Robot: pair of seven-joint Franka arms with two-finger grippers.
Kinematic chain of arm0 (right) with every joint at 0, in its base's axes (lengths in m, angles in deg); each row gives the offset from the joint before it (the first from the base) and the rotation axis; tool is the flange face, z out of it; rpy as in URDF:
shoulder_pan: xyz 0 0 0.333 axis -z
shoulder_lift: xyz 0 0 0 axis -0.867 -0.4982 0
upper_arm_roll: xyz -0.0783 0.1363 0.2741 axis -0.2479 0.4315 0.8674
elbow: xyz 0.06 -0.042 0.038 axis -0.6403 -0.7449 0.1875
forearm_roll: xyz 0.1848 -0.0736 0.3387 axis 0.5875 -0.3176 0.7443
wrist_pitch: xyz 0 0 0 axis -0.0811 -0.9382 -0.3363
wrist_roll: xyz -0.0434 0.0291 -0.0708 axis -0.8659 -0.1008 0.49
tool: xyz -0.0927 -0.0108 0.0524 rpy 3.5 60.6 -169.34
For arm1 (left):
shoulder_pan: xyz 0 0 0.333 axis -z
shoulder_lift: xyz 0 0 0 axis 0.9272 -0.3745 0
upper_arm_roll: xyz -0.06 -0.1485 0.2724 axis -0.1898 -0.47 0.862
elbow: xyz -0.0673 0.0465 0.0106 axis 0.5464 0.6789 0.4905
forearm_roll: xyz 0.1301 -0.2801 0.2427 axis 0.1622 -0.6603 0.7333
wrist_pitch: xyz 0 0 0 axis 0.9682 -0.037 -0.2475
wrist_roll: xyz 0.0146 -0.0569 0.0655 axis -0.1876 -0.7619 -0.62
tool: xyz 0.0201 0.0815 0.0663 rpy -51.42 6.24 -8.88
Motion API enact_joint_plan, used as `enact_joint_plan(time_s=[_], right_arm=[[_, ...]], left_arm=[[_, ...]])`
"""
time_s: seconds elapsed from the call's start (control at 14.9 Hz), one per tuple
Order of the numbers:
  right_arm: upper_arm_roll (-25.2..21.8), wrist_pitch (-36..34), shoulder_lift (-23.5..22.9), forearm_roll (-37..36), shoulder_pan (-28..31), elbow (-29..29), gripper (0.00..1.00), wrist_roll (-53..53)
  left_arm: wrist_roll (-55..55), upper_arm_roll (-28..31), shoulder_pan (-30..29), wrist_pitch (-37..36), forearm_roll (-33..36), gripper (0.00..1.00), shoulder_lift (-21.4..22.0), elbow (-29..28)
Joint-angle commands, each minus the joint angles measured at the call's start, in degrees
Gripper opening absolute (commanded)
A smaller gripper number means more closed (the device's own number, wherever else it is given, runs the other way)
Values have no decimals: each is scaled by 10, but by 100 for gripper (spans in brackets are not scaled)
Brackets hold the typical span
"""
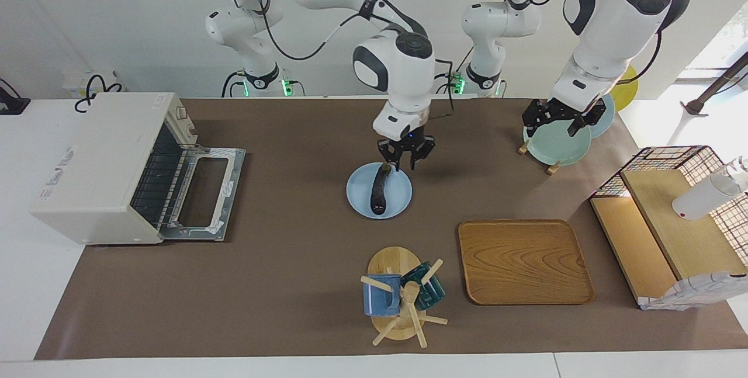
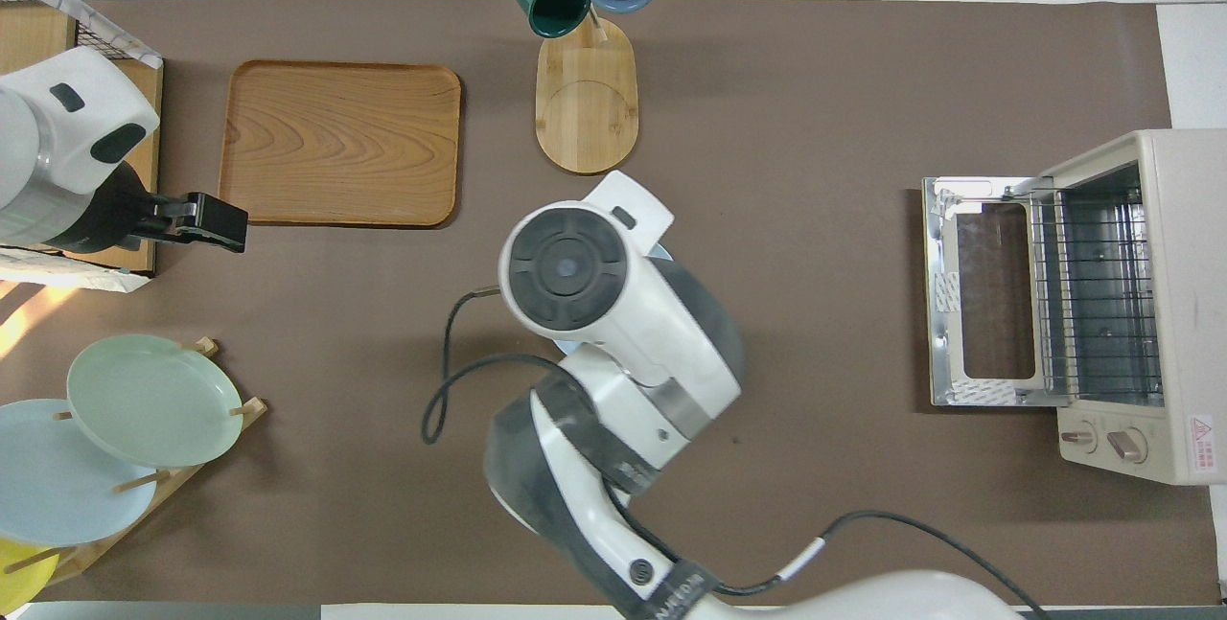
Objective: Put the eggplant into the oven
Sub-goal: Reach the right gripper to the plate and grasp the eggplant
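Note:
The dark purple eggplant [image 1: 378,190] lies on a light blue plate [image 1: 357,196] in the middle of the table, its stem end toward the robots. My right gripper [image 1: 405,160] hangs open just above that stem end, without holding it. In the overhead view the right arm hides the eggplant. The off-white oven [image 1: 96,162] stands at the right arm's end of the table, and it also shows in the overhead view [image 2: 1169,218]. Its door [image 1: 205,192] is dropped open and the wire rack shows. My left gripper [image 1: 562,121] waits open over the table between the plate rack and the wooden tray.
A green plate [image 1: 558,143] stands in the plate rack near the left arm. A wooden tray [image 1: 523,261], a mug tree [image 1: 397,296] with two mugs, and a wire-mesh wooden shelf [image 1: 672,232] holding a white bottle [image 1: 704,196] lie farther from the robots.

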Motion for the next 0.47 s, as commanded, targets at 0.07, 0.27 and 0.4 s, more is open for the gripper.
enact_joint_plan(time_s=[0.07, 0.27, 0.4], right_arm=[[-1, 58, -19, -5, 1, -31, 36, 20], [-1, 102, -1, -5, -3, -94, 33, 21], [0, 121, 7, -5, -7, -120, 32, 22]], left_arm=[[-4, 0, -1, 15, 1, 100, 27, -25], [-2, 2, -5, 16, -26, 100, 24, -7], [-4, 1, -15, 16, -26, 100, 20, 11]])
